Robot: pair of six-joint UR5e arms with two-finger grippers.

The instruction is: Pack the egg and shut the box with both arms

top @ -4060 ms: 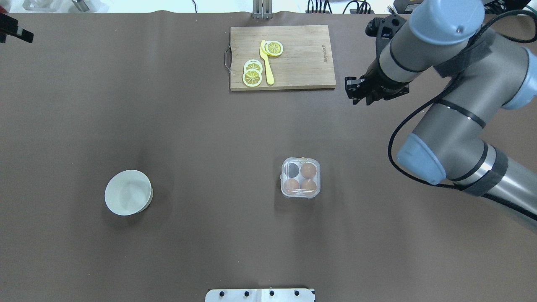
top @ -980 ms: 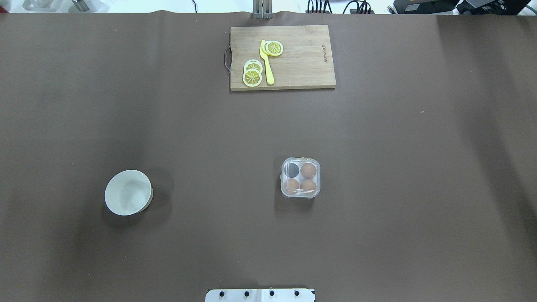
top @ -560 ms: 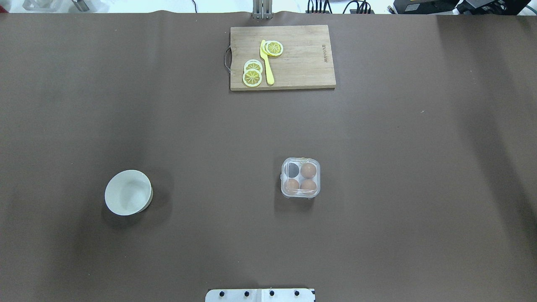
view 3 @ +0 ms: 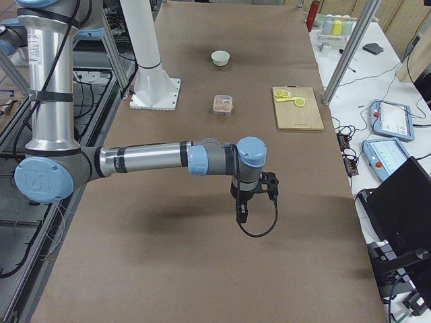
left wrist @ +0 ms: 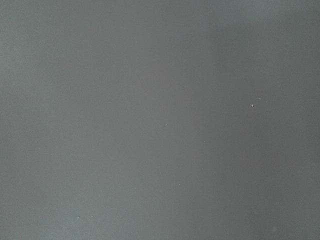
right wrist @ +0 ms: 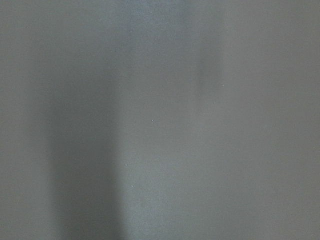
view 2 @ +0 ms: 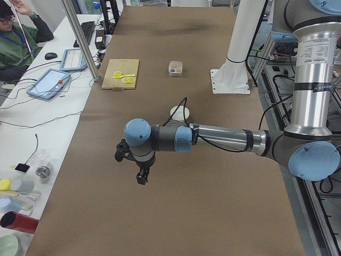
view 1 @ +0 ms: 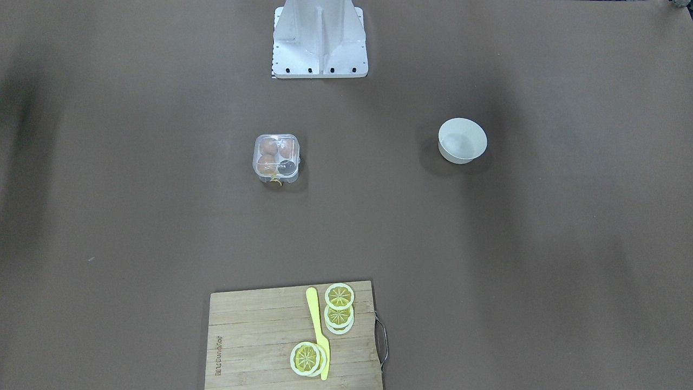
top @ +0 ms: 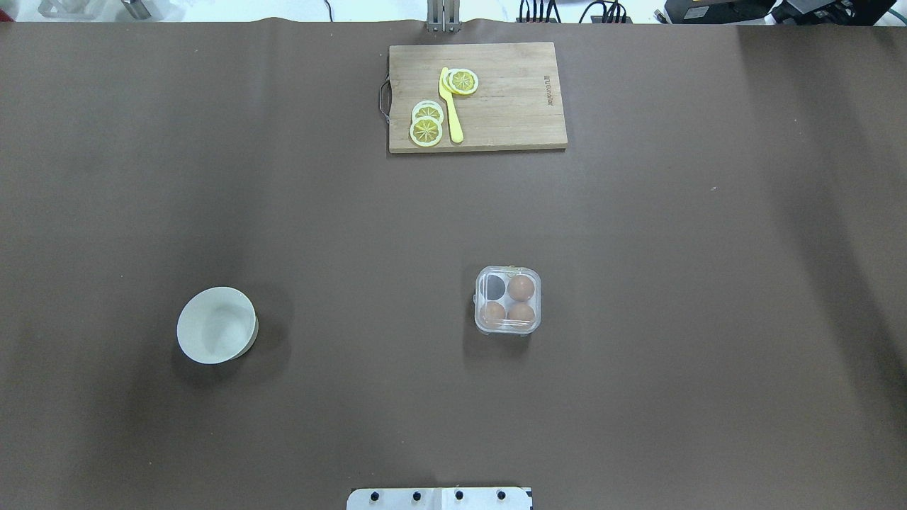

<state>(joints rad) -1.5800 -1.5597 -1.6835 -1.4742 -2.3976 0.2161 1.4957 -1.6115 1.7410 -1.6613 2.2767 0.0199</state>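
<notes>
Evidently the right arm (view 3: 155, 158) had drawn back from beside the cutting board (top: 510, 106), and both arms hung over the table's ends. Whether the left gripper (view 2: 142, 179) or the right gripper (view 3: 242, 215) was spread could not be told. The clear egg carton (top: 507, 299) sat mid-table, its lid apparently down over three brown eggs (top: 521, 287), so the packing looked finished.

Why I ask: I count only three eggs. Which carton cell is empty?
The box's upper-left cell in the overhead view: it shows dark, the others hold brown eggs.
</notes>
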